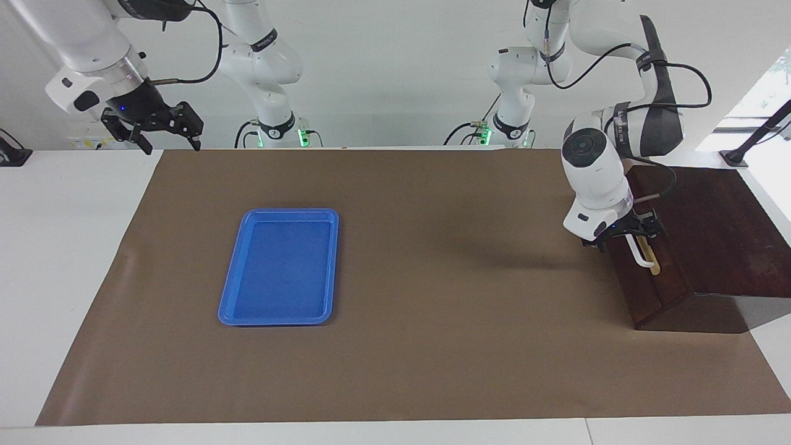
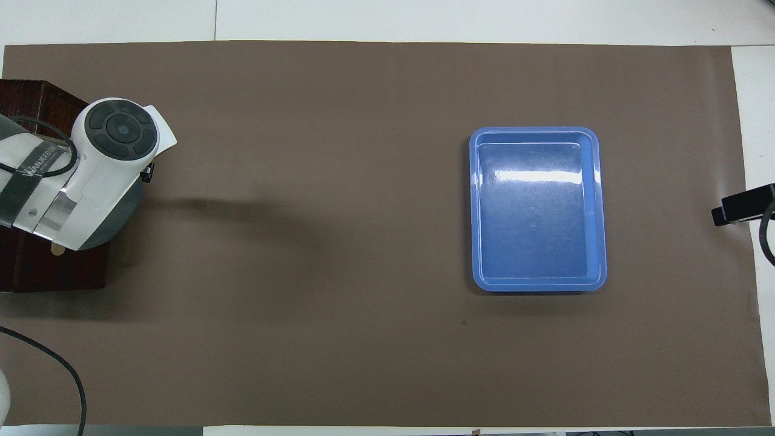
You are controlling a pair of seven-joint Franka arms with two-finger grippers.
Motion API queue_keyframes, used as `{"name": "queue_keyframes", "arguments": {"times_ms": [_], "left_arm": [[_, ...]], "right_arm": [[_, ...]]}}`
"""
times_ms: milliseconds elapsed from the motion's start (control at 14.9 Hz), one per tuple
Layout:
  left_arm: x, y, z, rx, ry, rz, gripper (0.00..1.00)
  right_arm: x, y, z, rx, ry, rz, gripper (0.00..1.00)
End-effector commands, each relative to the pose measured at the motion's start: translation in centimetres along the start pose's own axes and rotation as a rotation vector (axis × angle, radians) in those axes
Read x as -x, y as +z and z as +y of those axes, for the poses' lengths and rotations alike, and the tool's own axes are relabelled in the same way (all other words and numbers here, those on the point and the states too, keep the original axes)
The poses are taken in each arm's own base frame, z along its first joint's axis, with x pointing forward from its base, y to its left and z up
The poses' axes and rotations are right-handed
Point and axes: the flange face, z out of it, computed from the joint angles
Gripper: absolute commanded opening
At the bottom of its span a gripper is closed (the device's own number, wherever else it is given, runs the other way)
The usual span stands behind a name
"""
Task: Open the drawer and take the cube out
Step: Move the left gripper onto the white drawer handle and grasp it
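The dark brown drawer is closed in its dark box at the left arm's end of the table. Its white bar handle runs along a tan strip. My left gripper is down at the drawer's front, open, with a finger on either side of the handle's upper part, which it hides. In the overhead view the left arm's wrist covers the box and the gripper. My right gripper is open and empty, raised and waiting over the right arm's end of the table. The yellow cube is out of view.
A flat blue tray lies on the brown mat toward the right arm's end; it also shows in the overhead view. A black stand sits at the table corner by the box.
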Motion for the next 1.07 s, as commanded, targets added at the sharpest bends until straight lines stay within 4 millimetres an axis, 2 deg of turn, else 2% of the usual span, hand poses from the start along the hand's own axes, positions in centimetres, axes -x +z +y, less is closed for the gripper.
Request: {"name": "queue_keyframes", "arguments": {"times_ms": [0,335,804,1005], "left_arm": [[0.6,0.6,0.2,-0.012,-0.029,0.013,1.00],[1.1,1.6,0.9,-0.012,-0.044,-0.005,1.00],[1.0,2.5,0.2,-0.012,-0.051,-0.005,1.00],[0.9,2.1,0.5,-0.011,-0.048,0.003,1.00]], "right_arm": [[0.4,-0.1,0.2,-0.018,-0.011,0.002,1.00],[0.5,-0.2,0.3,-0.018,-0.010,0.002,1.00],[0.5,-0.2,0.2,-0.018,-0.011,0.000,1.00],[0.5,-0.2,0.2,-0.017,-0.011,0.000,1.00]]}}
